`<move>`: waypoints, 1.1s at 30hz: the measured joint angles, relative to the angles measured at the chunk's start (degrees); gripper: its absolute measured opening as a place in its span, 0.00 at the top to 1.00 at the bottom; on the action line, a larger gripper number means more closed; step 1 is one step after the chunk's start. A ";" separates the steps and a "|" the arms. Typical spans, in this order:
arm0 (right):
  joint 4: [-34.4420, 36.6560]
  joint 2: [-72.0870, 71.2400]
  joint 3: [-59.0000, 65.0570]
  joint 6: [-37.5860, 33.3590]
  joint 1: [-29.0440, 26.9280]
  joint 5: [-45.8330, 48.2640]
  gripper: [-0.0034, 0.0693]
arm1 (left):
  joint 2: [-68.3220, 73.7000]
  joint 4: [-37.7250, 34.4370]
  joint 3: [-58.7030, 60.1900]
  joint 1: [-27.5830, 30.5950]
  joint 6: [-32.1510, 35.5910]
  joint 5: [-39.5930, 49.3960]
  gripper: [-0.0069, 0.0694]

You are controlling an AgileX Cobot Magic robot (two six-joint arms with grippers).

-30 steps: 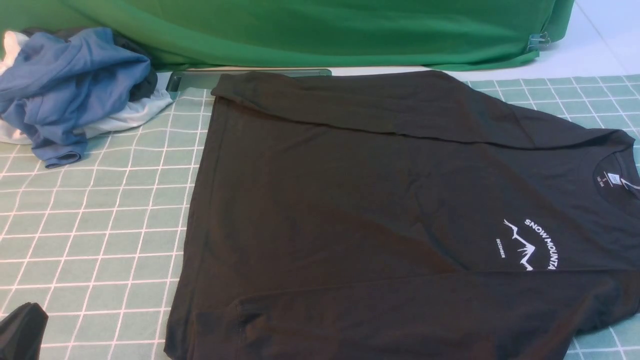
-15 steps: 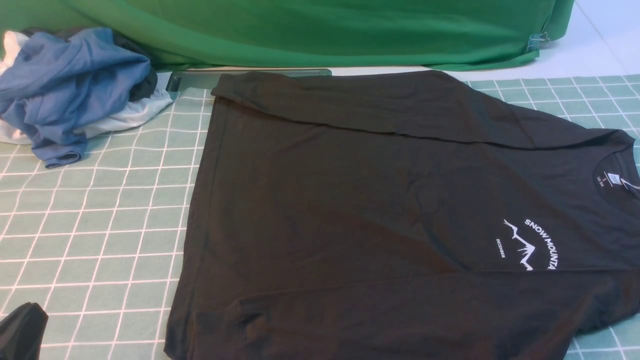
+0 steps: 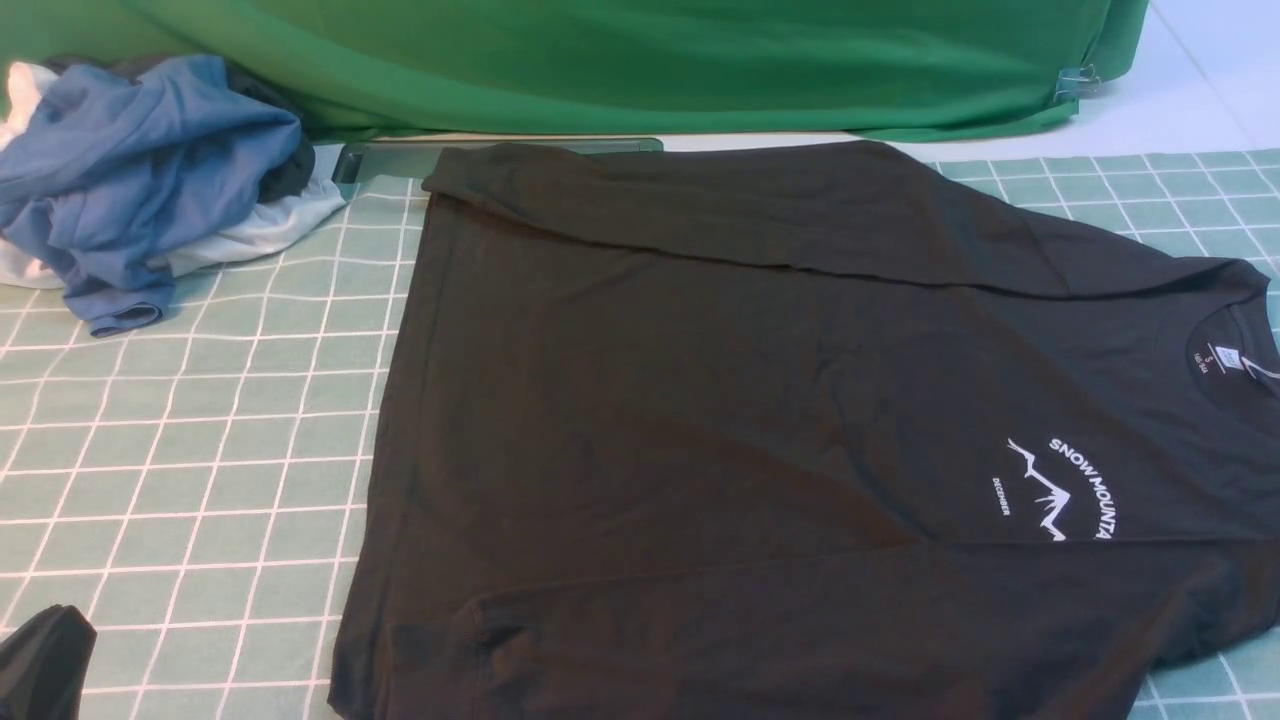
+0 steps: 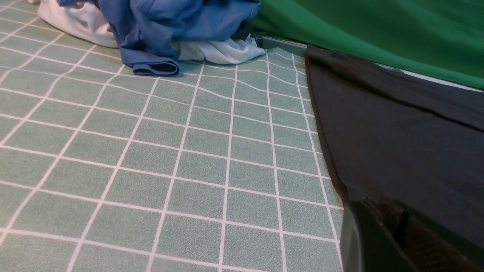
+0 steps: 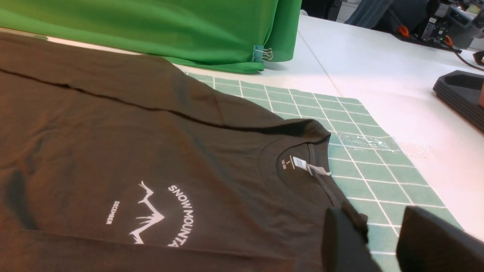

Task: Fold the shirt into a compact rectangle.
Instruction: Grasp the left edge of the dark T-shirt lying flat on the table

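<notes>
black shirt [image 3: 700, 400] laid flat mid-right of frame, sleeves folded in, blue clothes pile [image 3: 140, 170] upper left, left gripper [image 4: 397, 238] jaws clenched, right gripper [image 5: 387, 226] jaws released near the neck label [image 5: 300, 163]

"SNOW MOUNTA" and "DECEMBER" on the shirt [image 3: 700, 400]

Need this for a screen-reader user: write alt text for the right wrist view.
A black long-sleeved shirt lies flat on a green checked mat, its white mountain print and neck label showing. The right gripper is open close to that label, and a bright green cloth hangs behind the shirt.
</notes>
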 joint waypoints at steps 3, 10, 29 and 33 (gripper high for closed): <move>0.00 0.00 0.00 0.05 0.31 0.00 0.62 | 0.00 0.00 0.00 0.00 0.00 0.00 0.89; 0.00 0.00 0.00 0.05 0.48 0.00 0.62 | 0.00 0.00 0.00 0.00 0.00 0.00 0.89; 4.07 0.00 0.00 6.65 0.48 -13.78 0.62 | 0.00 -43.65 0.00 0.00 -21.43 -5.36 0.89; 11.79 0.00 0.00 25.53 0.53 -14.89 0.62 | 0.00 -43.86 0.00 0.00 -21.64 -9.35 0.89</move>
